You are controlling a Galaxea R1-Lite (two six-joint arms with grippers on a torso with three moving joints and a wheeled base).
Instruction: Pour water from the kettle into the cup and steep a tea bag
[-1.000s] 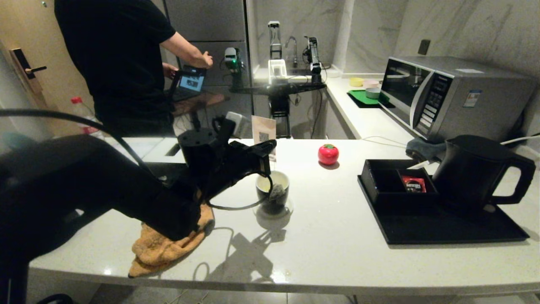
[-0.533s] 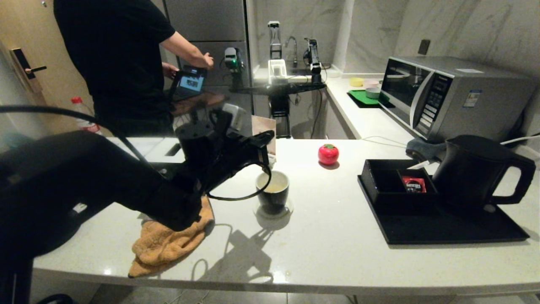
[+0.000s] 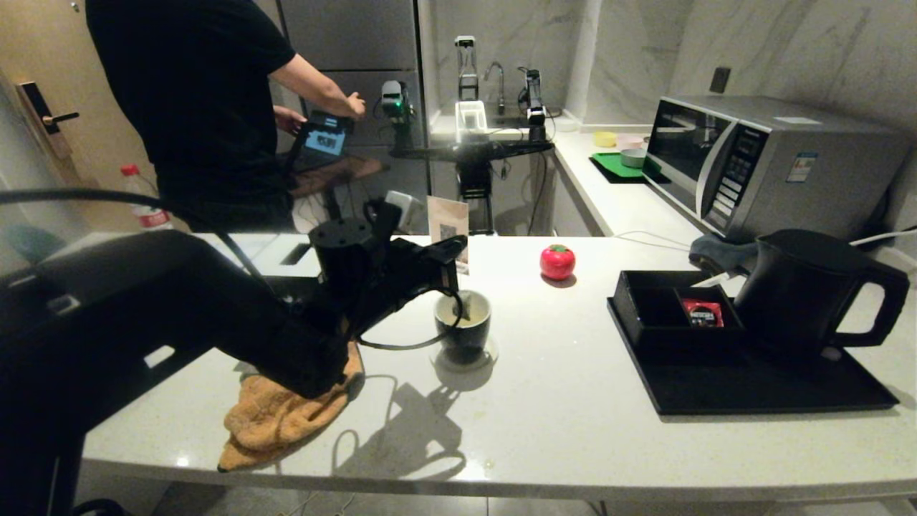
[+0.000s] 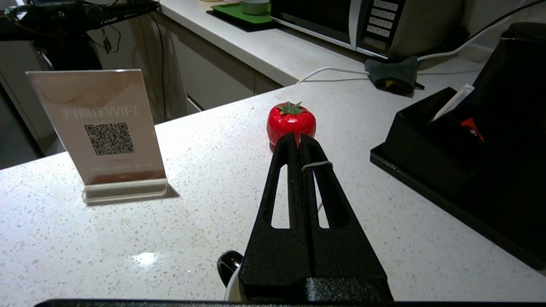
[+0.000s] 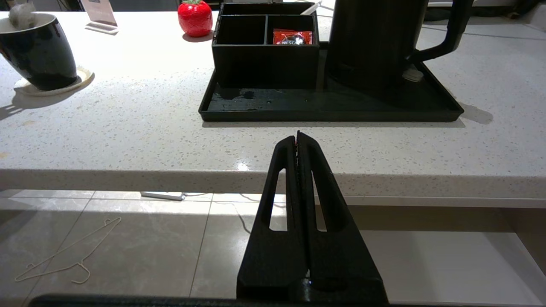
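The pale speckled stone tabletop (image 3: pixel 573 430) runs through a dim kitchen with marble walls, where a person in a black shirt (image 3: pixel 193 93) stands at a laptop beyond it. The left pincer (image 3: pixel 451 252) hangs just above the small black cup with a white inside (image 3: pixel 464 324), clenched on a thin string; in the right wrist view the pale grey-green tea bag (image 5: pixel 20 15) shows at the cup's rim. Yellowish water (image 3: pixel 469 320) lies in the cup. Well beyond the pincer's tip, a red tomato-shaped ornament (image 4: pixel 291 124) stands on the tabletop, with the matte black kettle (image 3: pixel 809 287) farther off on a black tray (image 3: pixel 752 390). A second earlier the tea bag hung outside the cup's front; now it is inside. The right pincer (image 5: pixel 297 137) is parked higher than the tabletop, by its near edge, clenched on nothing.
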